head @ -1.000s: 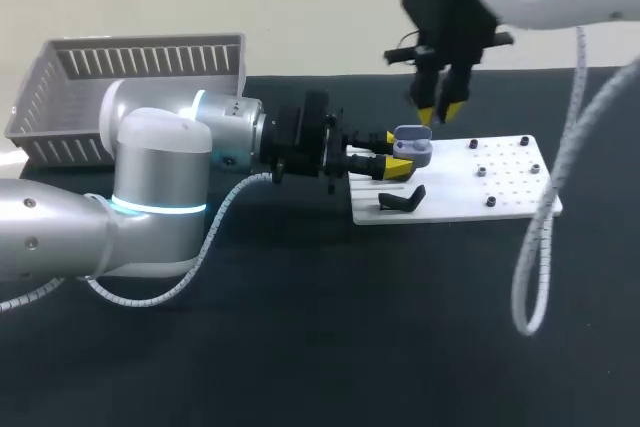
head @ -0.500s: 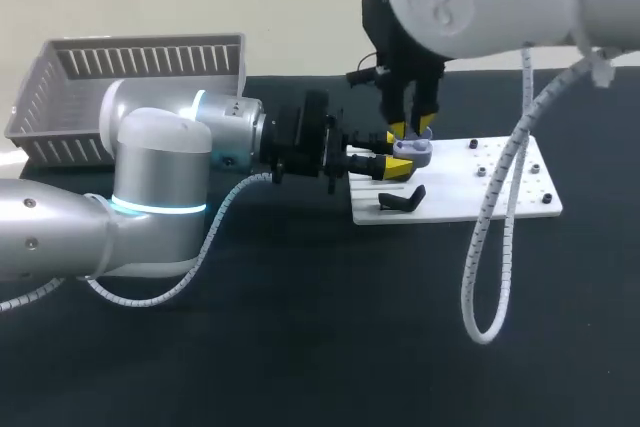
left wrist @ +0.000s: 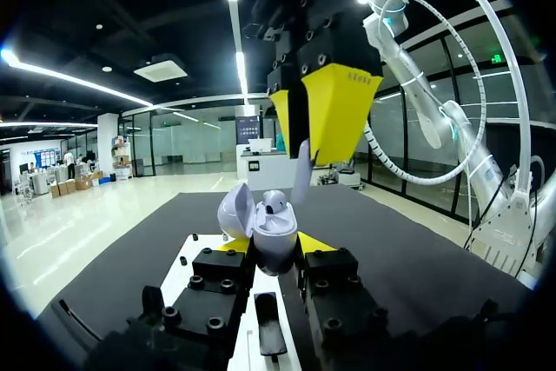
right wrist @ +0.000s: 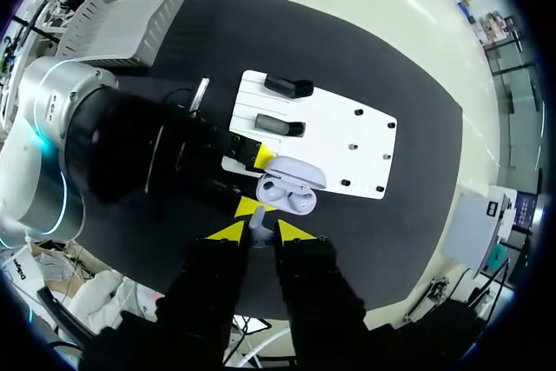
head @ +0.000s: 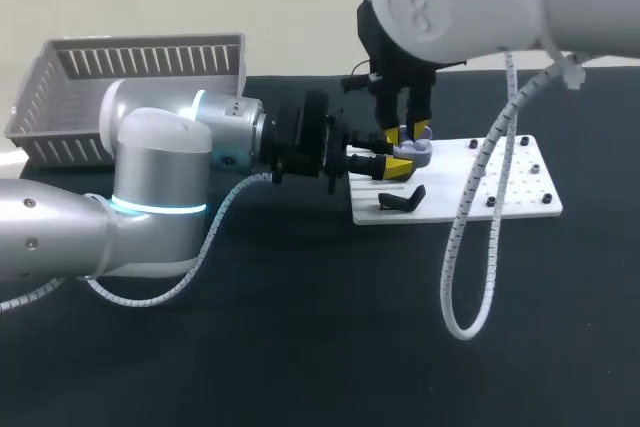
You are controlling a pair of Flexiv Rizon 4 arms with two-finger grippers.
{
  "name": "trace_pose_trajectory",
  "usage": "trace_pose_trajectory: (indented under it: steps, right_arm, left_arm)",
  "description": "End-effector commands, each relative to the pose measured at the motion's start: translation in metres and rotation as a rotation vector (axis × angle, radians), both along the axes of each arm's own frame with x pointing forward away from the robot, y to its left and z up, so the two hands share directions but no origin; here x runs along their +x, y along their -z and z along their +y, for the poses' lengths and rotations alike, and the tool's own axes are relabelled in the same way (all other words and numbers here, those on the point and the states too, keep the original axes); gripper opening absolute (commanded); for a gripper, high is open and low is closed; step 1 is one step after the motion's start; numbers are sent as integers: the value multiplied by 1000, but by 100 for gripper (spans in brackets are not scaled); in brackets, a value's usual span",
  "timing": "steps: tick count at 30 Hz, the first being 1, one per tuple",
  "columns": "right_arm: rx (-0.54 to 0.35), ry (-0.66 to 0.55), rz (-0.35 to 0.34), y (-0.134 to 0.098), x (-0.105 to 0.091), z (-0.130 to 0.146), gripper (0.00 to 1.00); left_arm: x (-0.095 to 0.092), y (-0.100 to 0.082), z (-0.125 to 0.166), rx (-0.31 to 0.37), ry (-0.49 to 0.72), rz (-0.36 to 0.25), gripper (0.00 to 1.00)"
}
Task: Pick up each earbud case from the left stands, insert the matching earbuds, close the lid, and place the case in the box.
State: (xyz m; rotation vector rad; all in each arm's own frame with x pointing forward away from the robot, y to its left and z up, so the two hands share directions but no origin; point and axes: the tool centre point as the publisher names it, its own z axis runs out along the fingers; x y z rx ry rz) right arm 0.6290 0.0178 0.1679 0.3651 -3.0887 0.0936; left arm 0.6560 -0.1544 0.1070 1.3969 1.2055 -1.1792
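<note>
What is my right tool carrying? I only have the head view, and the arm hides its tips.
Observer: The right wrist view shows the right tool pinching a small pale earbud between its yellow tips, just above the case.
Operator: Is the case gripped properly?
Observer: In the left wrist view, the left tool clamps the case body from both sides, with the lid hinged open.
Operator: Anything inside it?
Observer: Yes, the left wrist view shows one seated earbud in the case.
</note>
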Motion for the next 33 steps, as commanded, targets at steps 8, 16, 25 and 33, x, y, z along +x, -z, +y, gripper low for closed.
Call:
trace_pose_trajectory:
  steps: [8, 16, 25, 33]
  right_arm:
    - [-7, 11, -10, 7, 6, 0, 0]
    - [-9, 21, -14, 9, 10, -3, 0]
    - [-8, 22, -15, 12, 12, -5, 0]
    - [0, 19, -16, 13, 14, -4, 0]
  left_arm:
    - [-2, 1, 0, -3, -6, -3, 0]
    - [-2, 1, 0, -3, -6, -3, 0]
    - [-2, 1, 0, -3, -6, -3, 0]
    - [-2, 1, 0, -3, -6, -3, 0]
